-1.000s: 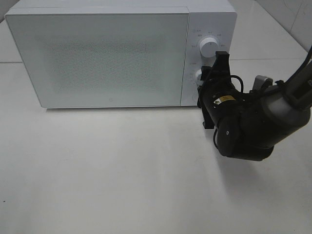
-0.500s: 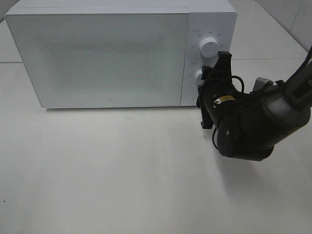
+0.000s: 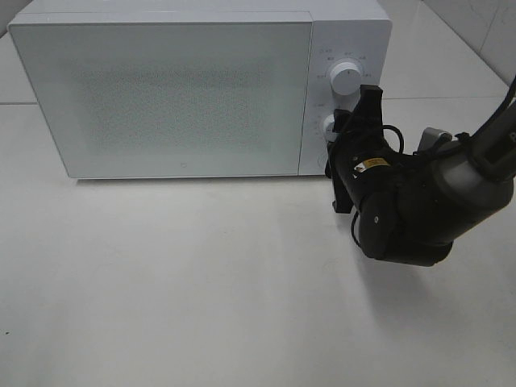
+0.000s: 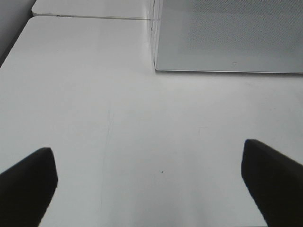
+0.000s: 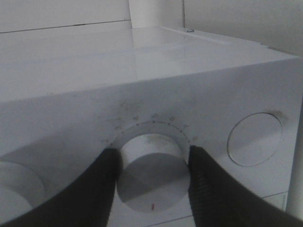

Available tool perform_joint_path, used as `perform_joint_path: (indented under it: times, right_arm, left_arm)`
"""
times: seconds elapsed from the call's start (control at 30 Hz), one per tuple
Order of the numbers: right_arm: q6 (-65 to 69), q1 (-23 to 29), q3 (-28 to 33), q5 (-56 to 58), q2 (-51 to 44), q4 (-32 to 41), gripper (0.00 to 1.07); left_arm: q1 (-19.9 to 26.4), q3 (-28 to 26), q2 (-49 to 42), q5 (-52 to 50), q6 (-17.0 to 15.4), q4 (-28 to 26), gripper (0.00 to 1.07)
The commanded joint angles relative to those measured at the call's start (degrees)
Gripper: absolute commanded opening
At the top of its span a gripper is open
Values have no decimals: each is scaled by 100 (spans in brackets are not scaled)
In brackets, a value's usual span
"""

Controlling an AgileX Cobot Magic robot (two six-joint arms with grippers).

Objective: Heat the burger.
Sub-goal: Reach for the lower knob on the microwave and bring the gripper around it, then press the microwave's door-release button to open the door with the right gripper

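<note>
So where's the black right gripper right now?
The black right gripper is on the right of the high view, closed on the round white lower dial of the white microwave.

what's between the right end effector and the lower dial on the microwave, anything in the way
Nothing visible stands between them. The right end effector has its fingers on both sides of the lower dial, against its rim. The microwave door is shut.
</note>
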Motion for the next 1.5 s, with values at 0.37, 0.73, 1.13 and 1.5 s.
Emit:
perform_joint_path:
  times: [0.37, 0.73, 1.13, 1.5]
  right_arm:
    - [-166, -17, -92, -367, -52, -206, 58]
    - [-269, 0, 195, -361, -126, -292, 77]
    - [-367, 0, 1100, -430, -665, -1008, 75]
    - [-395, 0, 2166, -390, -1599, -1547, 75]
  left_arm:
    - [0, 17, -149, -52, -6, -34, 98]
    - [0, 17, -149, -52, -6, -34, 98]
    - [0, 17, -149, -52, -6, -34, 98]
    - [0, 17, -149, -52, -6, -34, 98]
